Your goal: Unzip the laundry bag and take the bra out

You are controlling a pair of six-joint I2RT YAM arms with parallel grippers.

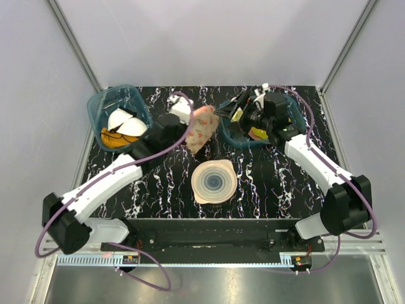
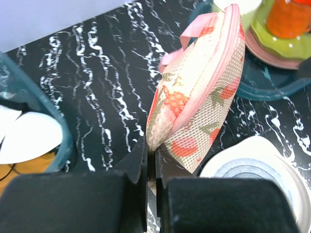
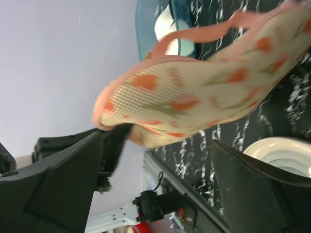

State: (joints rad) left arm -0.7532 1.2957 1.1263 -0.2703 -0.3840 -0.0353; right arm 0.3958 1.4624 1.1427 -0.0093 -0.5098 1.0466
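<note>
The laundry bag [image 1: 202, 128], beige mesh with red and green motifs and pink trim, hangs in the air above the black marbled table. My left gripper [image 1: 188, 130] is shut on its lower edge; in the left wrist view the fingers [image 2: 151, 153] pinch the fabric of the bag [image 2: 199, 97]. A pink band [image 2: 192, 31] loops from the bag's far end. My right gripper [image 3: 155, 179] stands open just beside the bag [image 3: 194, 102], with nothing between its fingers; it hovers at the right bin's edge [image 1: 231, 113]. The bra is in the left bin.
A pale ringed disc [image 1: 214, 182] lies on the table below the bag. A teal bin [image 1: 101, 104] at the back left holds white domed pieces and orange cloth. A second teal bin [image 1: 243, 142] with dishes stands at the back right, under the right arm.
</note>
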